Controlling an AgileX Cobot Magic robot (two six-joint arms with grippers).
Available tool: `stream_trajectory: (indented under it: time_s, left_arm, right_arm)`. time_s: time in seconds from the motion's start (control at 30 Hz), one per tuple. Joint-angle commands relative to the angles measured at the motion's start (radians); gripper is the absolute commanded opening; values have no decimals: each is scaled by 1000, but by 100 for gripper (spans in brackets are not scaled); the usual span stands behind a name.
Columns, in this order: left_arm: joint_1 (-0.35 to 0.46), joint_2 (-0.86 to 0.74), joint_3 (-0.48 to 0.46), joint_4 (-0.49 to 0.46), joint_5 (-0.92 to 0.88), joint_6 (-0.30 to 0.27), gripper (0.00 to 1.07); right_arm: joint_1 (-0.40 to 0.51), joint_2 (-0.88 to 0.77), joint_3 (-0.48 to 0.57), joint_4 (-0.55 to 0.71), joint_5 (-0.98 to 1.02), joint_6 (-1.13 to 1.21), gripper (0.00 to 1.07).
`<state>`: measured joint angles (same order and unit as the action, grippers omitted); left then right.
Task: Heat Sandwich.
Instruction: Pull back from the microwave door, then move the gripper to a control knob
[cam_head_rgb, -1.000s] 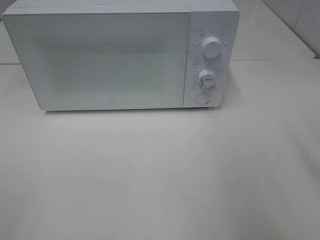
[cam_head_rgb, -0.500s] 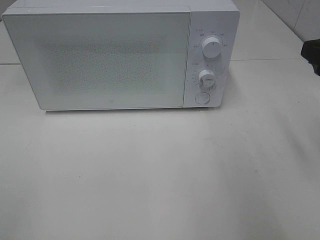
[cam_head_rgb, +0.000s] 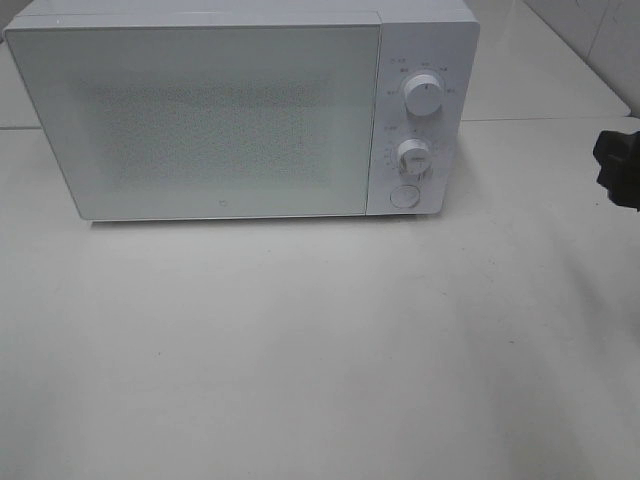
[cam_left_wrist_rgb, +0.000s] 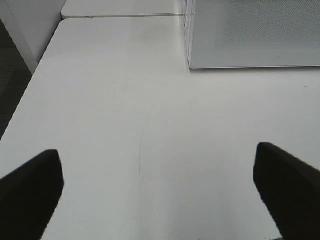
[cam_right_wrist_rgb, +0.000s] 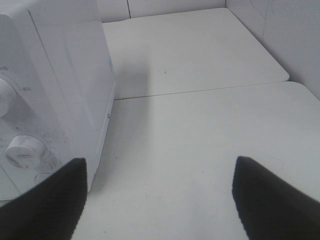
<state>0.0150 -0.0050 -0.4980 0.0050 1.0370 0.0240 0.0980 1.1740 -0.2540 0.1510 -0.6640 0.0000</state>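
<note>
You have the microwave (cam_head_rgb: 240, 110) filling the upper left and centre of the high frame, its door (cam_head_rgb: 200, 120) shut flat. The sandwich shows in no view: it is not on the table (cam_head_rgb: 300, 350) and not in either pincer, and whether it sits behind that frosted, speckled door you cannot tell. The left pincer (cam_left_wrist_rgb: 159, 192) is spread wide with nothing between its fingers (cam_left_wrist_rgb: 30, 190). It hangs low over bare tabletop, facing the door's outer corner. I judge it is parked there to keep clear of the door's swing while staying ready to help. The right pincer (cam_right_wrist_rgb: 157, 205) is also parted and empty, and it points along the control side of the microwave. That makes sense if your step in hand is opening up or setting the heat, since the upper dial (cam_head_rgb: 424, 95), lower dial (cam_head_rgb: 413, 155) and round button (cam_head_rgb: 404, 195) all sit on that panel. The high view gives you the whole front and the panel layout, but of the robot it shows only a dark piece of the right arm (cam_head_rgb: 618, 168) at the right edge, and nothing of the left. The wrist views fill that gap: each shows its own fingers apart and how near it stands to the casing. The right wrist view also shows the side wall and the table seam behind.
</note>
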Motion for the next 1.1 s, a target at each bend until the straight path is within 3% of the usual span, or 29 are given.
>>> stream_trajectory:
  time_s: [0.03, 0.2, 0.5, 0.63, 0.87, 1.1]
  left_arm:
    - [0, -26, 4, -5, -8, -1, 99]
    - [0, -26, 4, -5, -8, -1, 99]
    - [0, -26, 4, -5, -8, -1, 99]
    - [0, -26, 4, -5, -8, -1, 99]
    - [0, -26, 4, -5, -8, -1, 99]
    - [0, -26, 4, -5, -8, -1, 99]
  right_arm:
    - [68, 33, 9, 56, -75, -58, 76]
    - [170, 96, 9, 133, -138, -135, 76]
    - [429, 282, 7, 423, -427, -218, 76]
    - [511, 355, 6, 482, -512, -232, 76]
    - [594, 462, -62, 547, -534, -233, 76]
    - [601, 557, -161, 550, -525, -236, 76]
